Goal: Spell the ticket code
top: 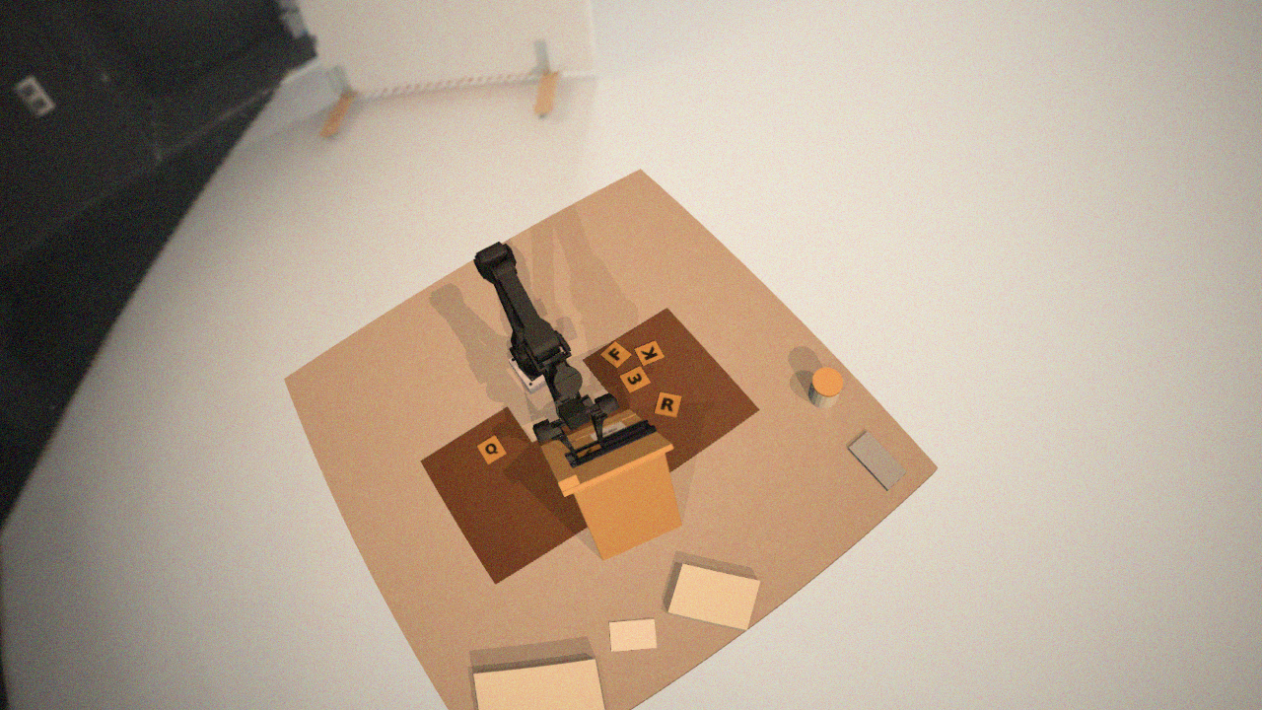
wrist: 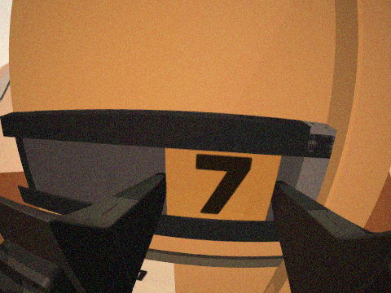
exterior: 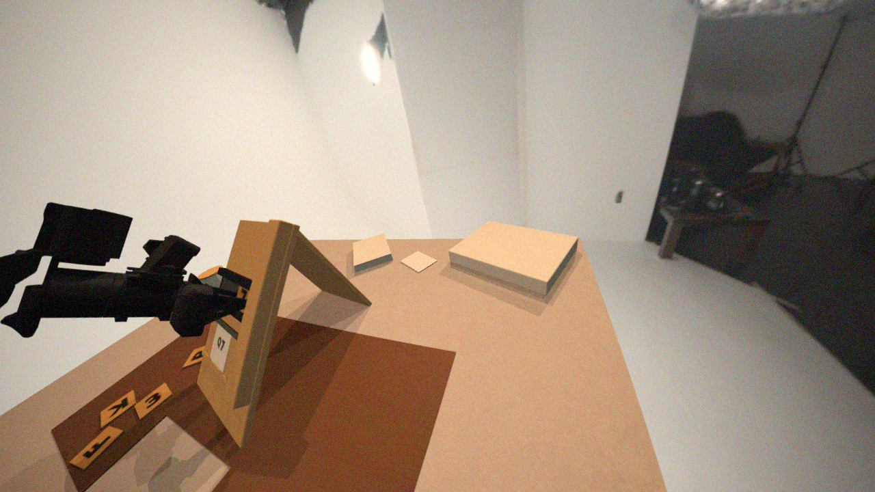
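Gripper pinching the "7" tile in the letter rail on the board.

The two dark fingers stand on either side of the orange "7" tile [wrist: 223, 185], and the gripper [wrist: 220, 212] pinches it inside the dark letter rail [wrist: 163, 130]. Just below the fingers, the white ticket [exterior: 219, 348] on the upright board [exterior: 256, 293] reads "Q7". Off to one side of the fingers the "Q" tile [top: 491, 449] lies on the brown mat [top: 494, 521]; to the other side lie the "F" [top: 614, 355], "K" [top: 649, 354], "E" [top: 633, 380] and "R" [top: 667, 405] tiles.
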### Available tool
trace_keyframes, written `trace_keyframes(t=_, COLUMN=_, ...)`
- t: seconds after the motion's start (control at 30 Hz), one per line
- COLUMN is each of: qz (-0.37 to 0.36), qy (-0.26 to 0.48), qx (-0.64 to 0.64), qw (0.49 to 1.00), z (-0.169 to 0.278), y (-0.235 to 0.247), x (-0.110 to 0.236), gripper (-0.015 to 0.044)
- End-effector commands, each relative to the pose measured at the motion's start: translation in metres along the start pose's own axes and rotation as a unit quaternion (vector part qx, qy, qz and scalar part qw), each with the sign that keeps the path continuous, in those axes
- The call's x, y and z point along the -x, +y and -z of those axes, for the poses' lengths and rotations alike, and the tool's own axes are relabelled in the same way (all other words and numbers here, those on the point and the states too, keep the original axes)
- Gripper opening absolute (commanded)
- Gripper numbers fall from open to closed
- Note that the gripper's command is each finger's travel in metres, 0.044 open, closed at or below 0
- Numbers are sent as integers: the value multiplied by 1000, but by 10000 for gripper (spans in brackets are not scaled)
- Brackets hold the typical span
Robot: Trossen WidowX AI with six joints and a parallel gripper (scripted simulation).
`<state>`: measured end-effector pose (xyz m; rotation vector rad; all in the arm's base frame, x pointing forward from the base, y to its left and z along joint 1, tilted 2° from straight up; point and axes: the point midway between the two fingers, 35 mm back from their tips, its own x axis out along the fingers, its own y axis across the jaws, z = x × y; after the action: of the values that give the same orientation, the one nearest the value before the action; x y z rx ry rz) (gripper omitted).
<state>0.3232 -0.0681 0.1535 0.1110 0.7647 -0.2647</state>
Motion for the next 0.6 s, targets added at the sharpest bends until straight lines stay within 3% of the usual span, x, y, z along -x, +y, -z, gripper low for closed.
trace_keyframes(t=0.0, qz=0, qy=0, qx=0, qw=1000, z=0, y=0, x=0, gripper=210)
trace_keyframes(t=0.13, qz=-1, qy=0, qx=2, qw=1000, z=0, y=0, x=6, gripper=295)
trace_keyframes(t=0.57, qz=-1, qy=0, qx=2, qw=1000, z=-1, y=0, x=16, gripper=295)
